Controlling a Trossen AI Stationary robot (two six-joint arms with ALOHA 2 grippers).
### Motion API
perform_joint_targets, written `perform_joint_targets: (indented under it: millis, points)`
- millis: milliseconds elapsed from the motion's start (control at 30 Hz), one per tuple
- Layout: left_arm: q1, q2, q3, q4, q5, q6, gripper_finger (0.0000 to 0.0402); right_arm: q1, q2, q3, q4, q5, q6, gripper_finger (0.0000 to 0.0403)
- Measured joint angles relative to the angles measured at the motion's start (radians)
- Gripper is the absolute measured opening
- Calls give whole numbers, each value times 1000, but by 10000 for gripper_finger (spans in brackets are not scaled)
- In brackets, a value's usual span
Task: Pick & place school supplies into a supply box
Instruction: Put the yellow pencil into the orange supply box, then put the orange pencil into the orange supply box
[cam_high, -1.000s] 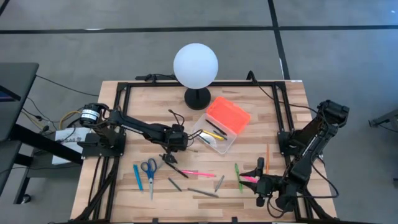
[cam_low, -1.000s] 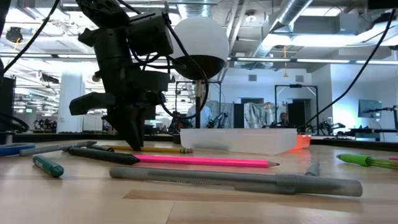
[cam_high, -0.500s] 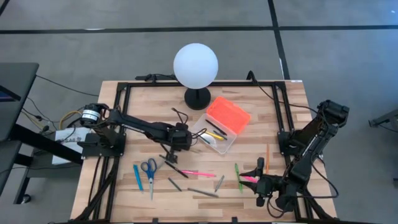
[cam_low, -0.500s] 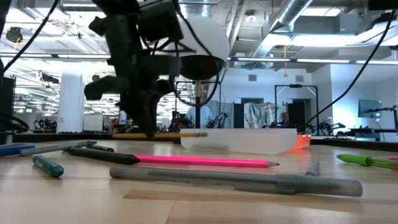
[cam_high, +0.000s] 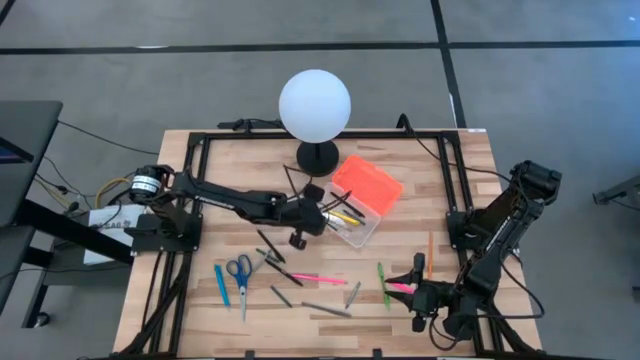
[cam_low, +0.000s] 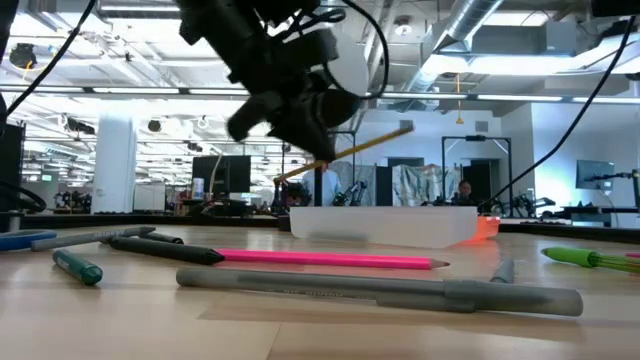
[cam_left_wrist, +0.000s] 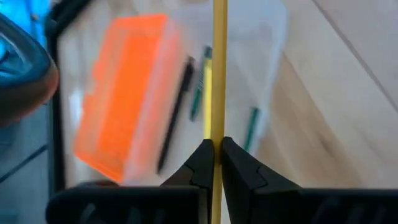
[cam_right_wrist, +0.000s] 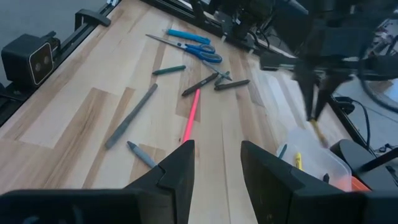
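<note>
My left gripper (cam_high: 318, 212) hangs above the near left end of the supply box (cam_high: 347, 222) and is shut on a yellow pencil (cam_low: 370, 143). The box has a clear body (cam_left_wrist: 249, 87) with a few pens inside, and its orange ribbed lid (cam_high: 367, 184) is open on the far side. More supplies lie flat on the wood: blue scissors (cam_high: 240, 270), a pink pencil (cam_high: 322, 280), grey pens (cam_high: 326, 309) and green markers (cam_high: 383, 283). My right gripper (cam_right_wrist: 214, 165) waits open near the table's near right corner, touching nothing. My left gripper pinches the yellow pencil's shaft (cam_left_wrist: 219, 124) between its two fingertips (cam_left_wrist: 202, 158), partway along its length, with the fingers lying across it. The fingers come from above and the left, slanting down. The pencil is lifted clear and tilted, its far end (cam_low: 405, 128) higher, over the box.
A white globe lamp (cam_high: 315, 104) on a black base stands just beyond the box. A black frame (cam_high: 200, 140) runs along the table's edges. An orange pencil (cam_high: 430, 250) and a blue pen (cam_high: 221, 285) lie on the wood, with black pens (cam_high: 270, 255) near the left arm.
My left gripper has risen off the table with the yellow pencil and moved right and toward the far edge, to the supply box, tipping as it went. The pencil, which lay flat on the wood, is now lifted clear and tilted above the box.
</note>
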Motion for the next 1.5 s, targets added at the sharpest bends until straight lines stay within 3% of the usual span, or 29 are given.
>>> perform_joint_targets:
  millis: [333, 700, 900, 1167, 1500]
  points:
    - [66, 57, 13, 151, 48, -55, 9, 0, 0, 0, -8, 0, 6, 124]
    - [103, 216, 150, 65, 46, -103, 10, 0, 0, 0, -20, -1, 20, 124]
    - [117, 265, 207, -5, 48, -120, 35, 0, -1, 0, -34, -2, 35, 124]
    - [117, 275, 215, -29, 10, -120, 75, 0, -1, 0, -60, -2, 68, 124]
    - [74, 275, 217, -34, -13, -114, 81, -32, -1, 0, -92, -1, 120, 124]
